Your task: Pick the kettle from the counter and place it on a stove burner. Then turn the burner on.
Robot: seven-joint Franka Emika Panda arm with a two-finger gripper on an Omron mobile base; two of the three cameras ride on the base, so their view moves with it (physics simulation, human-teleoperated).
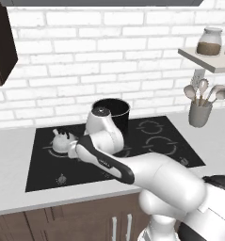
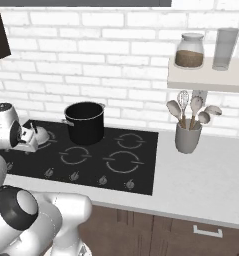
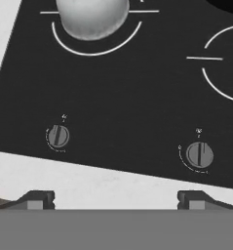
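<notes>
The small white-silver kettle (image 1: 62,140) (image 2: 37,134) stands on the black cooktop, on a left burner ring (image 3: 96,49); in the hand view its rounded body (image 3: 92,17) shows at the top. The largest stove burner ring (image 2: 122,161) (image 1: 160,145) lies bare further right. My gripper (image 3: 115,200) hangs open over the cooktop's front edge, nothing between its fingertips (image 3: 40,199). It is in front of the kettle and apart from it, above two knobs (image 3: 58,135) (image 3: 200,155). The pale counter (image 1: 10,179) (image 2: 201,180) surrounds the cooktop.
A tall black pot (image 1: 111,113) (image 2: 85,121) stands on a rear burner beside the kettle. A grey utensil cup (image 1: 199,113) (image 2: 187,137) sits on the counter to the right, under a shelf (image 2: 206,80) with a jar (image 2: 191,50). The brick wall closes the back.
</notes>
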